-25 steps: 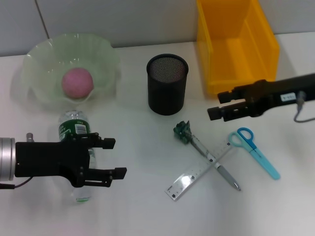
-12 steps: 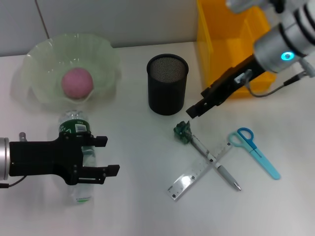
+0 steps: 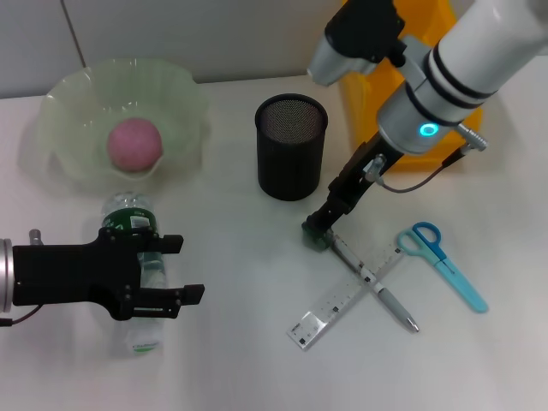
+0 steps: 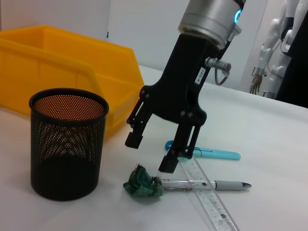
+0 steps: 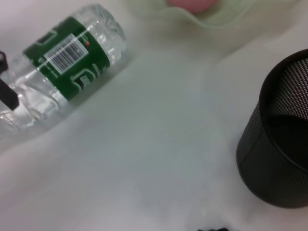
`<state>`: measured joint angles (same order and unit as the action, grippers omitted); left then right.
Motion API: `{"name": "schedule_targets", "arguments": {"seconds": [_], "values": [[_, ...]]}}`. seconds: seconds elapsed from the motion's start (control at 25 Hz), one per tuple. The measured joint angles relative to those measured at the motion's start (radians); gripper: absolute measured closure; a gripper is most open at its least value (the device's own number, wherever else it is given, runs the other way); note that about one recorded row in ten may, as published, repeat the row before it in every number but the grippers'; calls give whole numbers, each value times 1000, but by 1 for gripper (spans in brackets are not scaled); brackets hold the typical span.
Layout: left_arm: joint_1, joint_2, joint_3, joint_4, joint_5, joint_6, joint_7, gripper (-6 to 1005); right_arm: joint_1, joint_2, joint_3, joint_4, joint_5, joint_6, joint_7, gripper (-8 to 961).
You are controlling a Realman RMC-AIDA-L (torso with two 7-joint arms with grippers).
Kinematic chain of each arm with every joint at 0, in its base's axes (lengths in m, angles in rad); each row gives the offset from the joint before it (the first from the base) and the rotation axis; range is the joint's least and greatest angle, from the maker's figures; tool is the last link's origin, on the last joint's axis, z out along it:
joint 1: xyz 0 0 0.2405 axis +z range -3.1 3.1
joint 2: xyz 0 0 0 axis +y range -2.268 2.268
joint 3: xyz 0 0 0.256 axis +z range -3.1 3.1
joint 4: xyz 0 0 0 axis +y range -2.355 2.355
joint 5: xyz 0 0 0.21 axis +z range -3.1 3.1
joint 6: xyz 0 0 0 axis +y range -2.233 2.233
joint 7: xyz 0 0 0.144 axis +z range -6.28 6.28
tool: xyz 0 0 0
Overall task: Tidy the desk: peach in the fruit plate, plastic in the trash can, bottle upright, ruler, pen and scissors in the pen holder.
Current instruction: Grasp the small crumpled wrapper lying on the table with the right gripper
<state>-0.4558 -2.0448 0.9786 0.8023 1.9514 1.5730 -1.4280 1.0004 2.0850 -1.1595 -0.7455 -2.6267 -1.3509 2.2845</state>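
- Head view: right claw (image 3: 321, 224) reaches down to the crumpled green plastic (image 3: 315, 235) lying on the desk (image 3: 231, 360) just below the mesh pen holder (image 3: 292, 145). To do it well, centre the fingers on the wad, miss the pen (image 3: 377, 289), close, then carry it to the yellow trash bin (image 3: 445, 64). Peach (image 3: 134, 143) already sits in the fruit plate (image 3: 64, 103). Left claw (image 3: 184, 269) is released, hovering above the lying bottle (image 3: 137, 257).
- Left wrist view: right claw (image 4: 150, 153) spread open, just above the plastic (image 4: 143, 182), not touching; wad sits slightly off one fingertip.
- Right wrist view: bottle (image 5: 65, 60) on its side; plastic barely visible at the edge.
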Motion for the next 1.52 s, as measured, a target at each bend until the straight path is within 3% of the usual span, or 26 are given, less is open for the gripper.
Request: {"name": "schedule_targets", "arguments": {"seconds": [0.6, 1.2, 1.52], "values": [[-4, 1, -1, 2, 0, -1, 0, 182, -4, 3, -97, 83, 52, 98, 4, 149], [-4, -3, -1, 1, -1, -1, 8, 184, -11, 4, -116, 107, 63, 131, 6, 149], [-7, -5, -1, 1, -3, -1, 12, 185, -12, 4, -117, 116, 66, 137, 7, 339]]}}
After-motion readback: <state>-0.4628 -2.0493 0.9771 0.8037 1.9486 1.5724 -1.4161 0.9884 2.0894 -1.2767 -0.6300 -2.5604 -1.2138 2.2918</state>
